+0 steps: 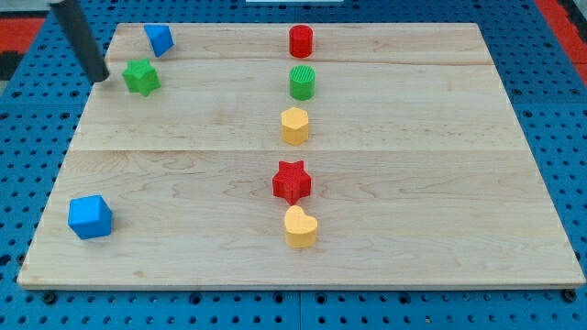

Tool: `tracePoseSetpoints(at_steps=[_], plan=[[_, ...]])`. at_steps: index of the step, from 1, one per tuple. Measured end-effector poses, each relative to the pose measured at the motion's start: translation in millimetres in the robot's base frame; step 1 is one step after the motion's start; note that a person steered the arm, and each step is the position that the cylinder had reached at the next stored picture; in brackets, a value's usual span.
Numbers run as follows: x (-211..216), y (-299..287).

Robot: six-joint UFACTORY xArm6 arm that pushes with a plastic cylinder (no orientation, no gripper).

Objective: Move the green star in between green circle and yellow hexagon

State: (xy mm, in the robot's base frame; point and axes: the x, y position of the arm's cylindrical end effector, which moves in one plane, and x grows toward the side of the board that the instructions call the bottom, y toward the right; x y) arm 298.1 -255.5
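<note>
Nearest the view's bottom, a blue cube [90, 217] sits at the left corner of the wooden board [440, 183], well apart from everything else. Across the board, a yellow heart [300, 226] starts a column running up the middle, with a red star [292, 181] just above it, the two close but not clearly touching. Farther up comes the yellow hexagon [294, 126], then the green circle [303, 82] just beyond it, a narrow gap between them, and a red cylinder [301, 41] near the top edge. The green star [141, 76] lies far off at the view's upper left, well apart from both the circle and the hexagon. A second blue block [160, 39], its shape hard to make out, sits just above and to the right of the star. My tip [100, 77] rests on the board's left edge, just left of the green star, a small gap showing between them; the rod carries no fingers, so there is nothing to open or close.
</note>
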Motion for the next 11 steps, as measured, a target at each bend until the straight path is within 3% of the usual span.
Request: tracePoseSetpoints(at_steps=[1, 2, 3, 4, 5, 6, 7, 8, 10, 11], plan=[[5.4, 77.3], [30.5, 74.0], [46.2, 126.9], [51.8, 149.3], [66.9, 114.9], [76.7, 141.9], [76.7, 193.1], [72.0, 205.2], [17.8, 175.3], [17.5, 200.5]])
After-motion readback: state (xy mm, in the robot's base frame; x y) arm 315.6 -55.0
